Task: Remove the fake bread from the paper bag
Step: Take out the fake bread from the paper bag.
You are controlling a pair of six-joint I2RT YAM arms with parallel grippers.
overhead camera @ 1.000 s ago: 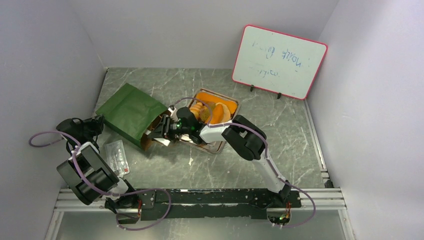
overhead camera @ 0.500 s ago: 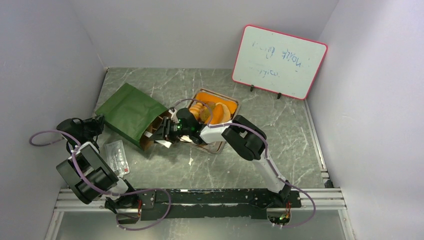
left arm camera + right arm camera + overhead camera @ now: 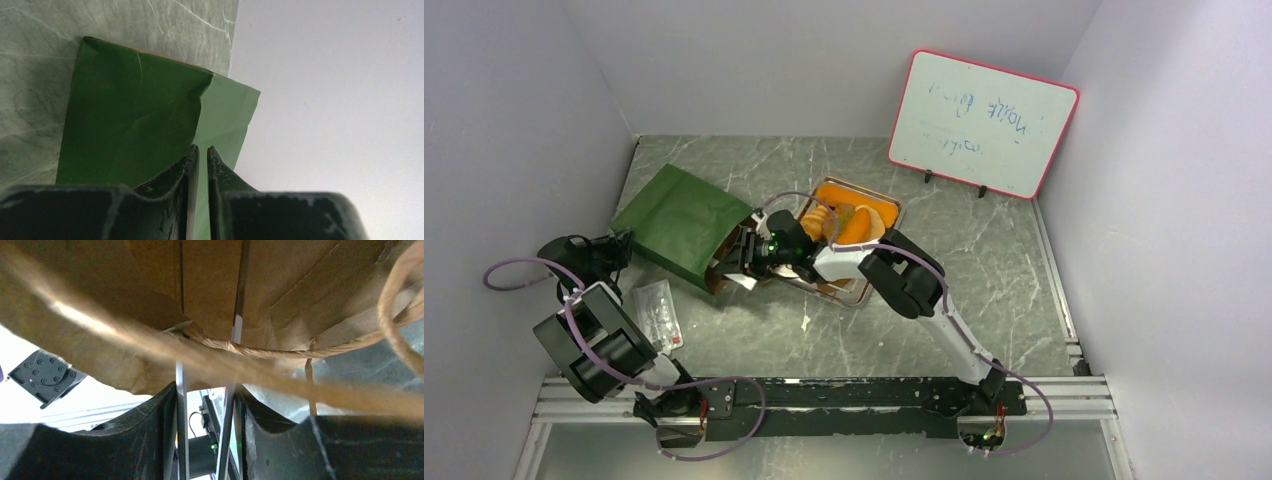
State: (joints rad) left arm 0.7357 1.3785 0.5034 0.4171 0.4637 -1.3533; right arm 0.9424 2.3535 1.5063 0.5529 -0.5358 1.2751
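Observation:
The dark green paper bag (image 3: 682, 222) lies on its side at the left of the table, its brown mouth toward the tray. My right gripper (image 3: 739, 255) reaches into that mouth. In the right wrist view its jaws (image 3: 206, 380) stand open, with the brown inside of the bag (image 3: 210, 285) ahead and a twisted handle (image 3: 400, 295) crossing in front. No bread shows inside the bag. Orange bread pieces (image 3: 849, 222) lie in the tray. My left gripper (image 3: 616, 247) is shut at the bag's closed end (image 3: 135, 120), with its tips (image 3: 202, 148) against the green paper.
A shallow metal tray (image 3: 886, 208) sits just right of the bag, under the right arm. A clear plastic packet (image 3: 659, 312) lies near the left arm. A pink-framed whiteboard (image 3: 979, 122) stands at the back right. Grey walls close in on three sides.
My right gripper has pushed left, deeper into the bag's mouth, and its jaws have opened slightly. The bag has shifted a little to the left. The left arm has stayed put.

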